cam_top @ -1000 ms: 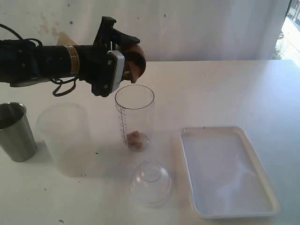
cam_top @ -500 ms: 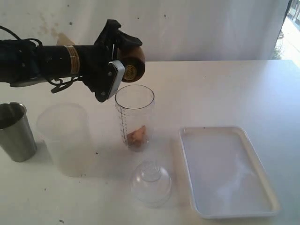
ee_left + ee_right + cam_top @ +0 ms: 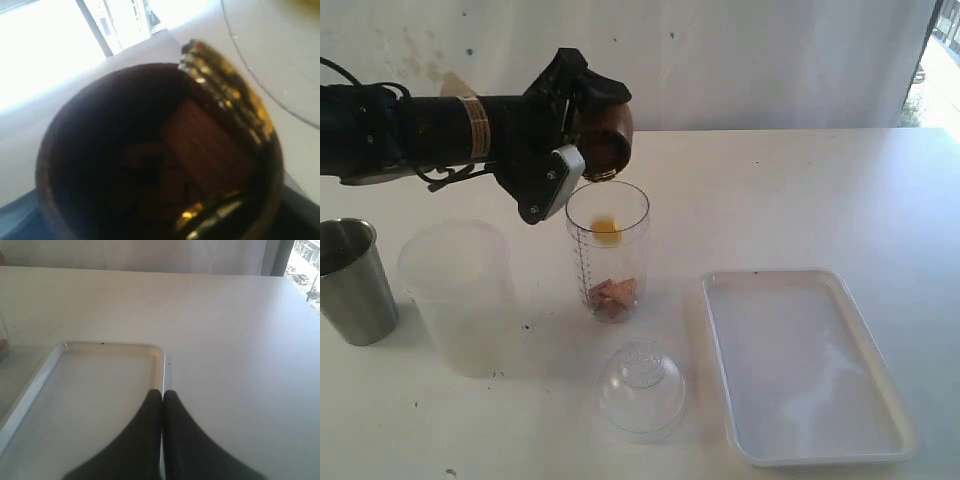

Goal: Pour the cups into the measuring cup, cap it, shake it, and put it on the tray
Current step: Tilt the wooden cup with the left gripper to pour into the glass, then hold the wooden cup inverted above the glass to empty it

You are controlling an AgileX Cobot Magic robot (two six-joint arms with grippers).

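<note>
Exterior view | left gripper (image 3: 572,125) grasping tipped wooden cup (image 3: 604,135) over measuring cup (image 3: 610,262) | yellowish piece (image 3: 606,229) seemingly midair inside | right gripper (image 3: 162,399) clenched

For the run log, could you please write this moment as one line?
step: pour | left end effector: holds wooden cup tipped over measuring cup | yellow piece mid-cup | right end effector: shut | cap: off

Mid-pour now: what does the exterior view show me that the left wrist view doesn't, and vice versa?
Only the exterior view: the left end effector holding the wooden cup tipped over the measuring cup, which holds brown pieces at the bottom and a yellow piece higher up; also the steel tumbler, frosted cup, dome lid and tray. Only the left wrist view: the cup's dark interior with a brown block inside. Both: the wooden cup itself.
</note>
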